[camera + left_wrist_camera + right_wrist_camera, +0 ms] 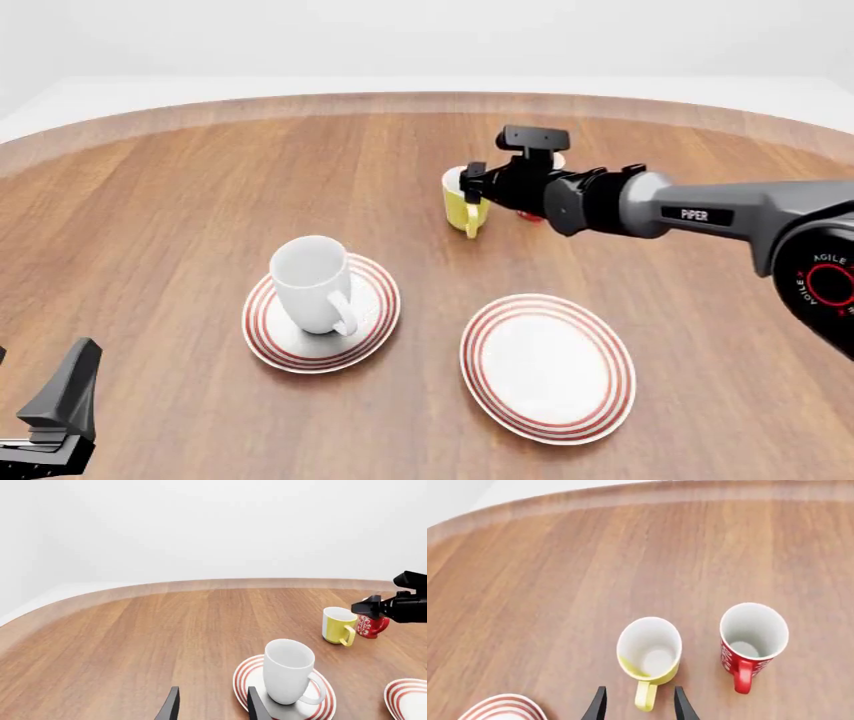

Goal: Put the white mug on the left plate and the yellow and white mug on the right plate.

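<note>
So you've got the brown wooden table carrying everything. Right round white plate with thin red rings sits bare near you, well apart from its mug. Left ringed white plate already has the large plain white ceramic mug upright on it, handle toward you, so that half looks done.

Small yellow mug with white inside stands upright on the table, farther out than both plates, just beside the slim red cup with white marks. Don't mix those two.

Key relation: the right hand is right over the yellow mug's near side, fingers spread and holding nothing, the yellow handle pointing back between them. Handle lies along your approach line, so the next move is probably a short push forward and down, then close on handle or rim.

Left hand is open too, holding nothing, low by the left plate, well apart from the yellow mug. Right arm is clearly nearer.
</note>
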Controlling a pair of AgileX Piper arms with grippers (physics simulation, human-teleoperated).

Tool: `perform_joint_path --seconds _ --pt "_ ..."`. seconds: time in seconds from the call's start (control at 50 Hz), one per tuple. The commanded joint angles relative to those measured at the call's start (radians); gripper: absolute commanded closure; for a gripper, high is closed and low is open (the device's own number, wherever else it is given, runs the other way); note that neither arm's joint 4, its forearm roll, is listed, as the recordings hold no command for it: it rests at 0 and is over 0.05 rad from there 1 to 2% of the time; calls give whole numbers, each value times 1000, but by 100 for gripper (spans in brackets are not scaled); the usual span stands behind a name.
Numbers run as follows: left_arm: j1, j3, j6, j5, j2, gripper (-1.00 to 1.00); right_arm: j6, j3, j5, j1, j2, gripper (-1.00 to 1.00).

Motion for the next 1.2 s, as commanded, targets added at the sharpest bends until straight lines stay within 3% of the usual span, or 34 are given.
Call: perform_joint_path --seconds 0.02,1.2 --pt "0 0 0 0 0 -100 3 -23 19 1 28 -100" --pt "0 0 0 0 0 -100 23 -121 95 4 151 -100"
